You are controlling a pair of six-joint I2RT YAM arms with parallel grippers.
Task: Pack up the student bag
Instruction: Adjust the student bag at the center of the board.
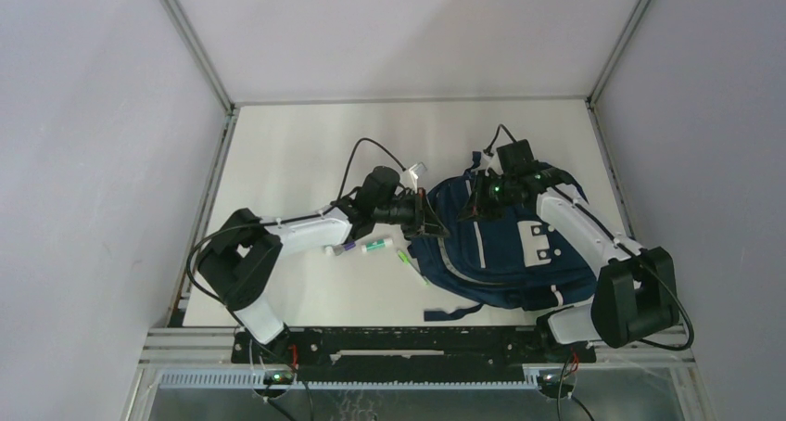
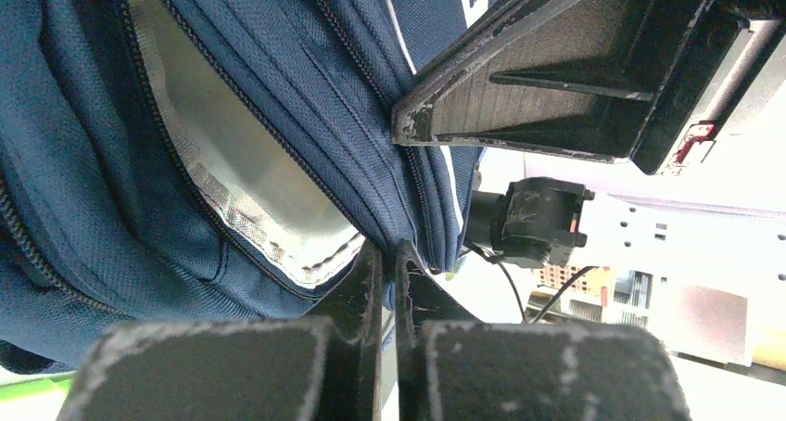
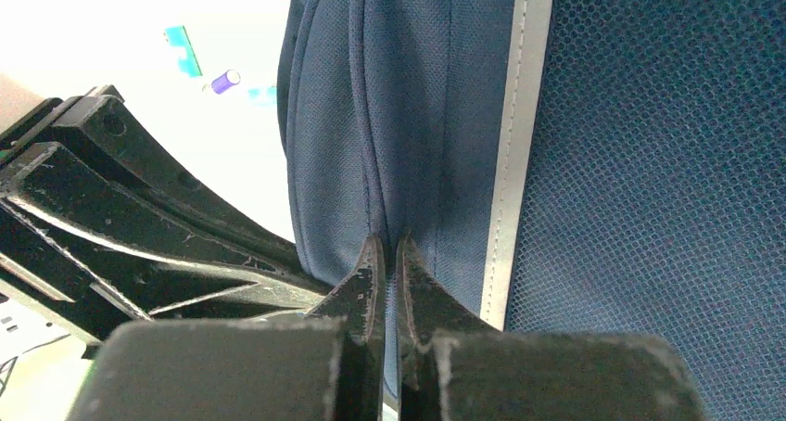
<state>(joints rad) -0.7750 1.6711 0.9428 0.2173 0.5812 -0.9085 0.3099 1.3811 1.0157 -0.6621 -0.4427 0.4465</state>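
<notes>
Item: bag point(image 1: 505, 254), mouth. Left claw point(image 2: 390, 254) and right claw point(image 3: 390, 250) both clamped tight on its rim fabric (lining point(image 2: 243, 166) showing); we pull apart evenly, without tearing.

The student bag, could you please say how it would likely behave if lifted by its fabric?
Probably floppy: the student bag lies slumped and creased. Pinched by the left gripper and right gripper, it would likely sag between them.
</notes>
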